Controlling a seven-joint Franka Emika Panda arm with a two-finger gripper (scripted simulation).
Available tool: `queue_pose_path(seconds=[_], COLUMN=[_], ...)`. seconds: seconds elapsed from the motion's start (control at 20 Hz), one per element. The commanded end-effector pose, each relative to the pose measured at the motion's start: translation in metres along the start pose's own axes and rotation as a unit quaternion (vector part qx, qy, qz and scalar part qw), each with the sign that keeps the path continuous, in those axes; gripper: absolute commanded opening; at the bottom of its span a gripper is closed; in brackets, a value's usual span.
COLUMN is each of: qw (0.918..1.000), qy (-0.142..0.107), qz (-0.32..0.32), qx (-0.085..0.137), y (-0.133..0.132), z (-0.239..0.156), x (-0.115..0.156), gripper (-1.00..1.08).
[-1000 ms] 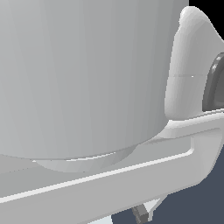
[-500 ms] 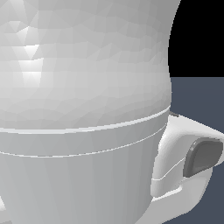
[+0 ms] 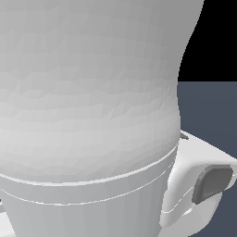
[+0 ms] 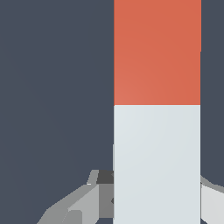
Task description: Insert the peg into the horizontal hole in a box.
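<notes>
In the wrist view the peg fills the middle as a wide bar, one half orange-red and the other white. My gripper sits on the white half, with a grey finger against one side and another finger against the other, so it looks shut on the peg. The box and its hole are out of view. Behind the peg there is only dark blue-grey floor.
The exterior view is almost wholly blocked by the arm's white body, with a dark grey pad on a white link at the exterior view's lower right. A strip of dark floor shows at the exterior view's right.
The arm's body has shifted across the exterior view. The white link with the grey pad moved from the upper right to the lower right of the exterior view.
</notes>
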State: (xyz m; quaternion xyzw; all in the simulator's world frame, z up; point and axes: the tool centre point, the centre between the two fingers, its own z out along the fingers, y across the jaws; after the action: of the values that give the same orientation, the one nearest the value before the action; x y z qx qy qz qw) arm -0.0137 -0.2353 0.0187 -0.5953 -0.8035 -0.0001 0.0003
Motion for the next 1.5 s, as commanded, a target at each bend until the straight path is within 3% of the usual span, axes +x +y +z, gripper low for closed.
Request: queue_pose_path(seconds=[0.0,0.4,0.7,1.0,1.45], qw=[1.0000,1.0000,1.0000,0.9998,0.9988], qy=[0.000,0.000,0.000,0.000,0.000], qz=[0.000,0.001,0.008,0.021,0.049], qx=[0.000,0.000,0.000,0.000,0.000], y=[0.000,0.001,0.006,0.018,0.047], z=[0.000,-0.001,-0.005,-0.015,-0.035], x=[0.000,0.003,0.025,0.069,0.159], gripper=[-1.00,-1.00,-1.00,-1.00,-1.00])
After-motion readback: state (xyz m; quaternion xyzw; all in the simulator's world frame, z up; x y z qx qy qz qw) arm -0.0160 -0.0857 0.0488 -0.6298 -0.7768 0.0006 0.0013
